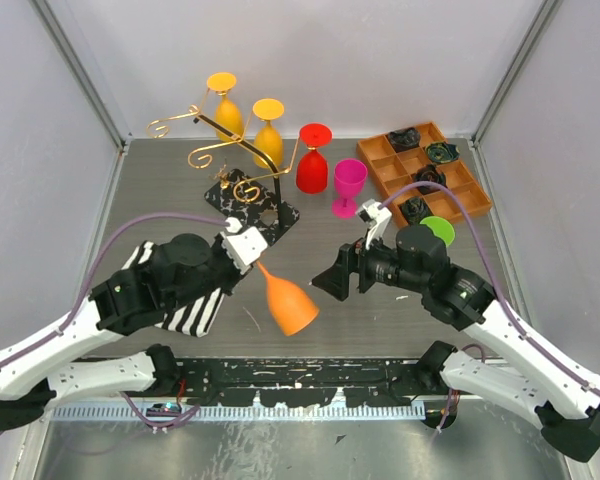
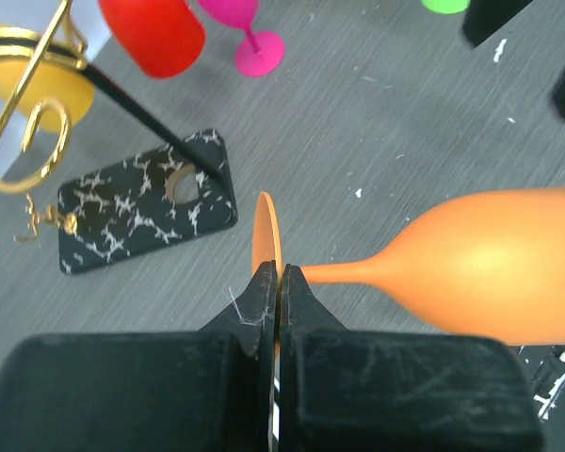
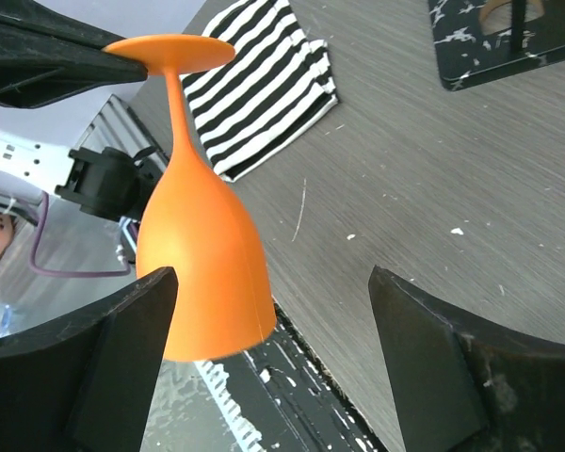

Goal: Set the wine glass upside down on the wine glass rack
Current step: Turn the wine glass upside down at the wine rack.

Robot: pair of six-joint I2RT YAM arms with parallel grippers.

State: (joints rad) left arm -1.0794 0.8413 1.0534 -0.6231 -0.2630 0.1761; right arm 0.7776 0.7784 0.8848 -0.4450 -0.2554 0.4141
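My left jaws: my left gripper (image 2: 279, 287) is clamped on the thin edge of the orange wine glass's foot, fingers pressed together with the disc between them.
My right jaws: my right gripper (image 1: 332, 278) stands wide apart and holds nothing. In my wrist view the bowl sits just inside one finger, and I cannot tell if they touch.
Wine glass: the wine glass (image 1: 292, 305) hangs from my left grip, foot uppermost and bowl slanting down, between my two arms toward the middle of the table's near edge.
Wine glass rack: the wine glass rack (image 1: 265, 205) stands left of centre toward the far edge of the table (image 1: 380, 315), well apart from my glass.
On the rack: two yellow glasses (image 1: 228, 110) and a red glass (image 1: 312, 165) hang upside down.
Beside the rack: a magenta glass (image 1: 348, 185) stands upright, just right of the red one.
Far right corner: an orange compartment tray (image 1: 380, 152).
Under my left arm: a black-and-white striped cloth (image 1: 195, 305) near the left edge.
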